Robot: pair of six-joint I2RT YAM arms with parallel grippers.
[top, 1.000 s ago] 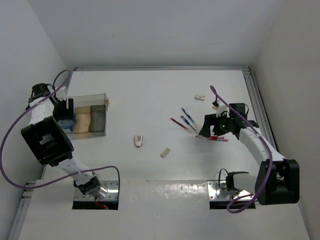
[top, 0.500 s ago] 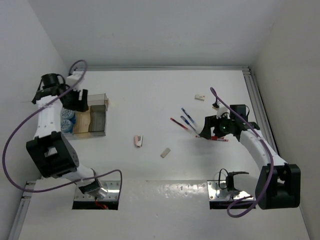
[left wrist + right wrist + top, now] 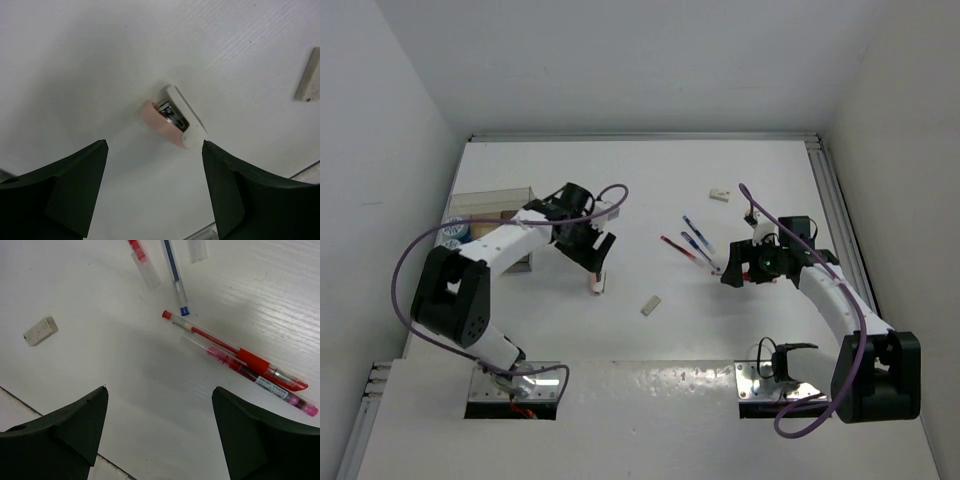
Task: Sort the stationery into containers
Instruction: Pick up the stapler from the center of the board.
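Observation:
The pink-white piece (image 3: 596, 284) lies on the white table, and in the left wrist view (image 3: 172, 122) it sits just ahead of my fingers. My left gripper (image 3: 596, 264) (image 3: 154, 145) is open and empty, hovering just above it. My right gripper (image 3: 732, 272) (image 3: 159, 388) is open and empty beside two red pens (image 3: 240, 356). A blue pen (image 3: 697, 236) (image 3: 175, 282) and another red pen (image 3: 676, 246) lie further on. The clear box (image 3: 490, 199) stands at the left with a blue-white roll (image 3: 453, 232) in it.
A beige eraser (image 3: 651, 305) (image 3: 41, 331) lies between the arms, and also shows at the right edge of the left wrist view (image 3: 308, 75). A white eraser (image 3: 720, 195) lies at the back right. A metal rail (image 3: 835, 200) runs along the right table edge.
My left arm has swung from the clear box rightwards to above the pink-white piece. My right gripper has shifted slightly nearer, beside the red pens.

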